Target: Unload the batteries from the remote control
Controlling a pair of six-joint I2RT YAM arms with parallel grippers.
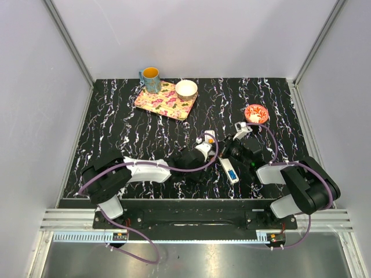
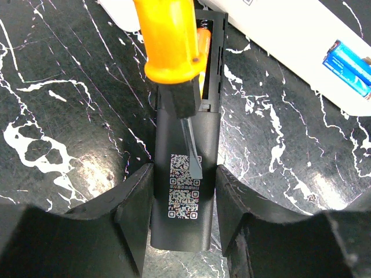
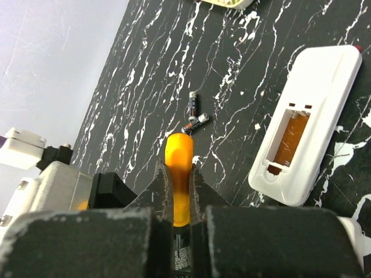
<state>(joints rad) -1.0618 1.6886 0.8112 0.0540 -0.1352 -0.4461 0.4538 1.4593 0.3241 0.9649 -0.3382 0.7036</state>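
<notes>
My left gripper (image 2: 184,174) is shut on a black remote (image 2: 183,229) that lies on the table with a QR label up and its battery compartment open. An orange battery (image 2: 204,46) shows in that compartment. My right gripper (image 3: 178,171) is shut on an orange-handled screwdriver (image 3: 178,152). Its flat blade (image 2: 190,153) hangs over the black remote's back, below the compartment. A white remote (image 2: 301,35) beside it holds a blue battery (image 2: 351,61). Two small loose batteries (image 3: 195,114) lie on the table farther off.
A white remote (image 3: 304,124) with an open compartment lies right of the screwdriver. A flowered tray (image 1: 165,100) with a cup (image 1: 151,79) and white bowl (image 1: 186,88) stands at the back. A red bowl (image 1: 255,113) sits back right. The arms meet at mid-table (image 1: 217,153).
</notes>
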